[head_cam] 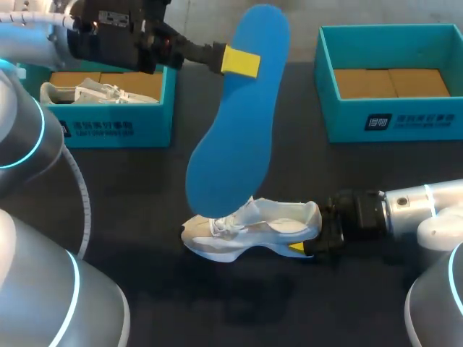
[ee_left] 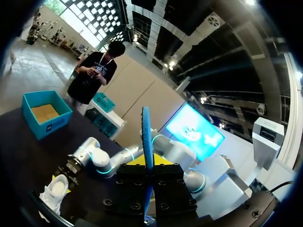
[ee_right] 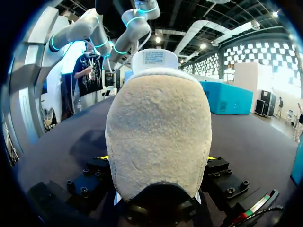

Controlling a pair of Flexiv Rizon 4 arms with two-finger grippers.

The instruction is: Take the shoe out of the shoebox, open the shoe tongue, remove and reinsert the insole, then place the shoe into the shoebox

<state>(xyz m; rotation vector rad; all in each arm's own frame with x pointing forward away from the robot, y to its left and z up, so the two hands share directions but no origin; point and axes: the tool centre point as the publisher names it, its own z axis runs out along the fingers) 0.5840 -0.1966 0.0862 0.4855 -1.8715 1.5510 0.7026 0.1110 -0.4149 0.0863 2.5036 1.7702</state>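
My left gripper is shut on a blue insole and holds it high over the table, its lower end hanging well above the shoe. In the left wrist view the insole stands edge-on between that gripper's fingers. The white shoe lies on the dark table, toe toward the left. My right gripper is shut on its heel from both sides. In the right wrist view the pale suede heel sits right in front of the right gripper, hiding the inside of the shoe.
A teal shoebox at the back left holds another white shoe. A second teal shoebox at the back right shows only its cardboard floor. Bare dark table lies in front of the held shoe.
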